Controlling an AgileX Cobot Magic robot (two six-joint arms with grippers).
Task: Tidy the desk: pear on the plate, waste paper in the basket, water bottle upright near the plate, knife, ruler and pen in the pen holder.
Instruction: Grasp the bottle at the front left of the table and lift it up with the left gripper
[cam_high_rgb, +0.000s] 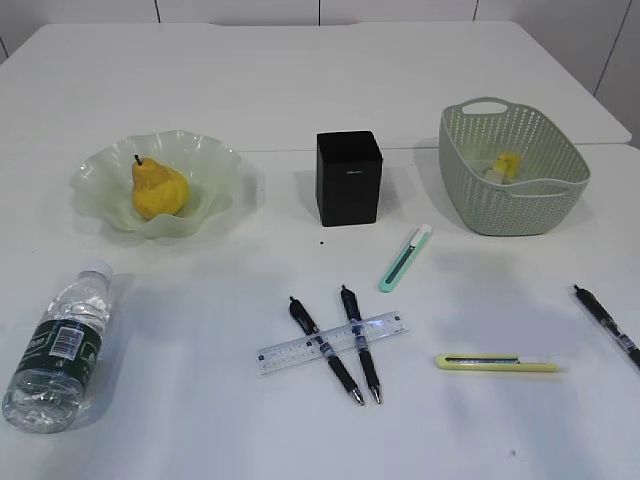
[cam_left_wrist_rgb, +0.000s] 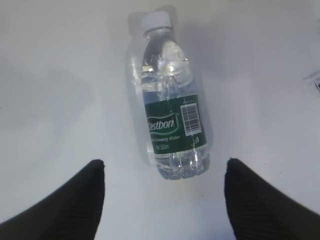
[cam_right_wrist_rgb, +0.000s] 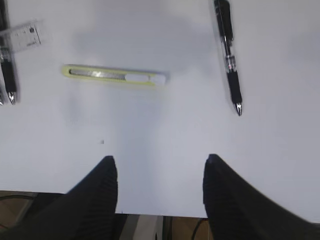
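surface carried all | basket held paper | plate cradled pear, done | bottle lay flat, left end effector apart over it, probably to right it | right end effector apart, empty, near knife

- Bright, even light falls on the white desk in the exterior view; shadows are soft and short.
- Glare glints on the water bottle.
- Both wrist views are softer, bluish, with dark blurred near corners.
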